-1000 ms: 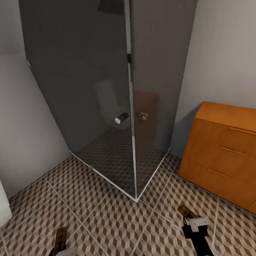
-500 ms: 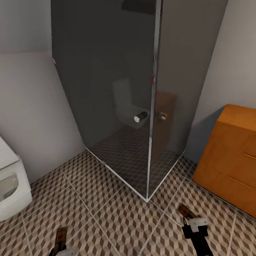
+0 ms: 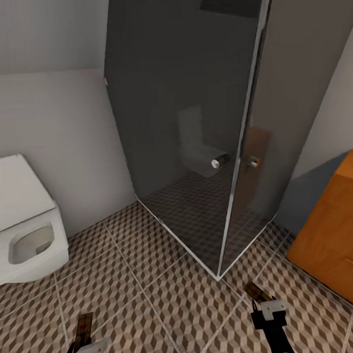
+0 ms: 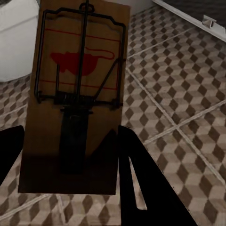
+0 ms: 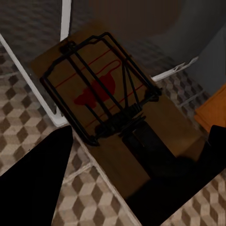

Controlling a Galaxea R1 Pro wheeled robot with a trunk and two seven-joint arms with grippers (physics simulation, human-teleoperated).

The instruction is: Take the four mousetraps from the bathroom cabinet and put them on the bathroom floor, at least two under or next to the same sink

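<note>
**Head view: a mousetrap in each claw, over the tiled floor by the shower**

Head view has the left gripper (image 3: 84, 347) at the bottom left of the frame and the right gripper (image 3: 264, 306) at the bottom right, each holding a small wooden trap out in front of it above the patterned floor (image 3: 153, 284). The left mousetrap (image 3: 84, 328) points straight up the frame; the right mousetrap (image 3: 256, 292) angles toward the upper left.

From the left wrist, the left gripper's (image 4: 66, 155) dark fingers (image 4: 141, 179) sit tight against both long edges of the board (image 4: 77, 94), closed on its near end, with the wire spring and red mark facing up. From the right wrist, the right gripper (image 5: 141, 165) is likewise clamped on the near end of its trap (image 5: 101, 101), red mark and black wire upward.

A dark glass shower stall (image 3: 193, 117) fills the middle and upper part of the head view, its corner meeting the floor near the centre. A white toilet (image 3: 23, 220) stands at the left edge with its lid up. The orange-brown cabinet (image 3: 337, 233) is at the right edge, beside the shower.
</note>
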